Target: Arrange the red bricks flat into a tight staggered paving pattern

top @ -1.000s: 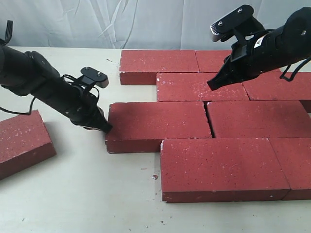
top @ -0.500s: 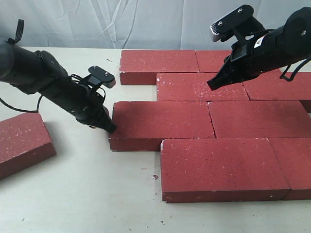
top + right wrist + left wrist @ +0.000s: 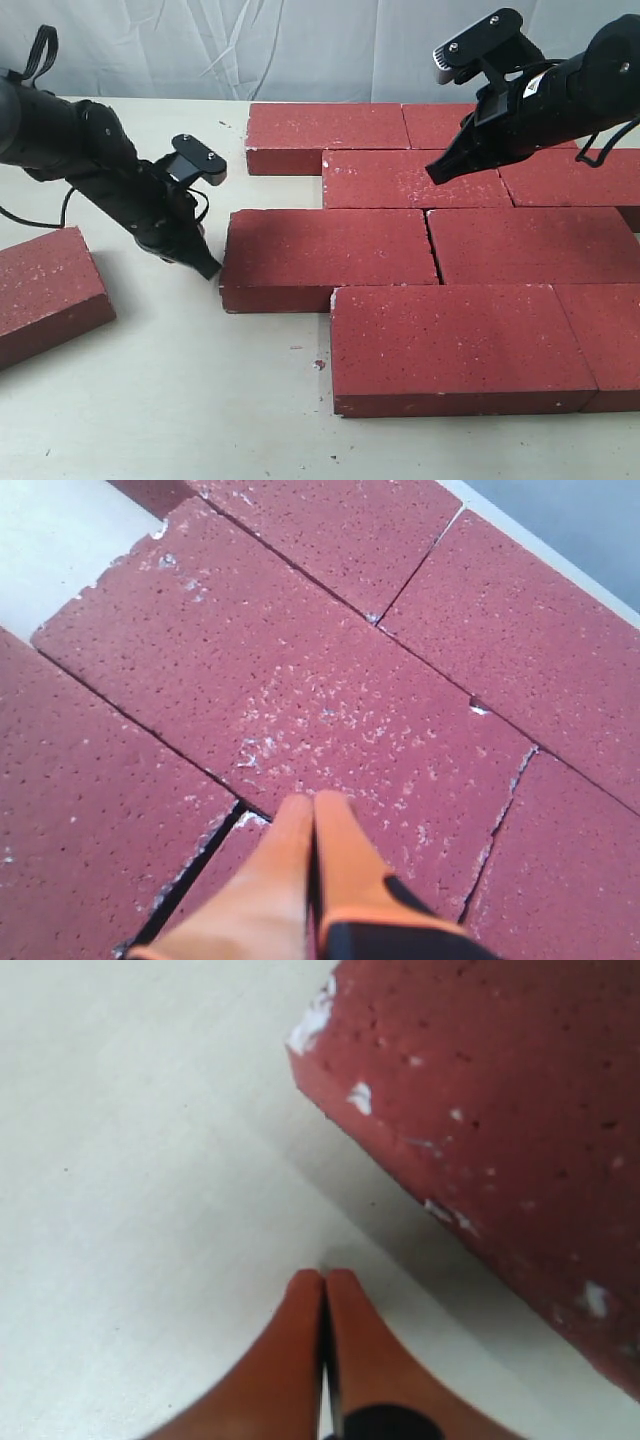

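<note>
Red stray brick (image 3: 45, 290), exterior view only

Speckled red bricks (image 3: 400, 180) lie flat, staggered (one brick (image 3: 45, 290) apart).

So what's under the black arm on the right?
Flat red bricks, laid in rows. The shut right gripper points down at one of them. The arm covers parts of the bricks behind it, so those bits cannot be seen.

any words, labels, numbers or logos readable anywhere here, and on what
None readable. The red bricks show only white speckles and chips, no stamp. The orange fingers, the table and the backdrop carry no label or mark.
</note>
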`<action>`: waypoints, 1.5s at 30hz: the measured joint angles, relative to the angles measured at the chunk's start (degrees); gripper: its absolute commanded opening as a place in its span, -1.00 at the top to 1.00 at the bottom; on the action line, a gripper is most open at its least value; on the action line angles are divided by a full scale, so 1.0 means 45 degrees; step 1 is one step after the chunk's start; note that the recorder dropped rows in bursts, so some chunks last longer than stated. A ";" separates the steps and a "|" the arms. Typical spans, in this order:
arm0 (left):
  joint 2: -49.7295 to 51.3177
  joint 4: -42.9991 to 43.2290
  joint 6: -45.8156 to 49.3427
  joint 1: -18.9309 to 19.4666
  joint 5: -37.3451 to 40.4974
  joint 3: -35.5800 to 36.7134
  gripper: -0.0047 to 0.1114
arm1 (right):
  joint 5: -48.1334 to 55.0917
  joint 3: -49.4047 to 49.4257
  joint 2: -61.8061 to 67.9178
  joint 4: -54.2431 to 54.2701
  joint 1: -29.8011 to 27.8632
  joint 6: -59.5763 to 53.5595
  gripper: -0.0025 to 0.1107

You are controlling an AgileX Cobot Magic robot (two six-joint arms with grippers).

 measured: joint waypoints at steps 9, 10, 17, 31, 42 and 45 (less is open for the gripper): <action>-0.2183 0.1891 -0.1823 0.0761 0.2114 0.0000 0.92 | -0.0026 0.0000 0.0000 0.0000 0.0000 0.0000 0.97; -0.2455 0.2057 -0.2234 0.0971 0.2380 0.0000 0.92 | -0.0026 0.0000 0.0000 0.0000 0.0000 0.0000 0.97; -0.3965 0.2336 -0.4181 0.1856 0.2403 0.0000 0.92 | -0.0191 0.0000 0.0000 0.0230 0.0000 0.0000 0.97; -0.4478 0.7645 -0.8567 0.2274 0.8874 -0.0760 0.92 | -0.0153 0.0000 0.0000 0.0548 0.0000 0.0000 0.97; -0.5604 0.8238 -0.9319 0.4601 0.9334 0.0876 0.92 | -0.0153 0.0000 0.0000 0.0548 0.0000 0.0000 0.97; -0.5634 0.8913 -0.9927 0.5716 0.9334 0.1035 0.92 | -0.0153 0.0000 0.0000 0.0574 0.0000 0.0000 0.97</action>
